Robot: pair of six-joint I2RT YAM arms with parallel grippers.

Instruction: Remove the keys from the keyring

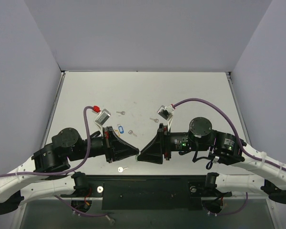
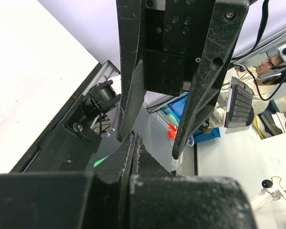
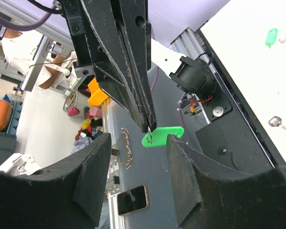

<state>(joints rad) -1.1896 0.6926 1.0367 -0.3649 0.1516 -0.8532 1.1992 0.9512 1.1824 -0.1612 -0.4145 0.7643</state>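
My two grippers meet tip to tip above the table's near edge. The left gripper (image 1: 136,153) (image 2: 133,138) is shut, and in the right wrist view its fingertips (image 3: 150,125) pinch the thin metal ring of the keyring, a green plastic tag (image 3: 164,135) that hangs from them. I see no key on that ring. The right gripper (image 1: 142,155) (image 3: 138,140) is open, its fingers either side of the tag without touching it. One of the keys, silver with a round head (image 1: 122,169) (image 3: 275,121), lies on the table near the front edge, below the left arm.
Loose silver keys (image 1: 120,113) (image 1: 154,120) (image 1: 132,132) and a blue tag (image 1: 120,129) lie on the table beyond the arms. Another green tag (image 3: 271,37) lies farther out on the white surface. The black base rail (image 1: 148,188) runs along the near edge.
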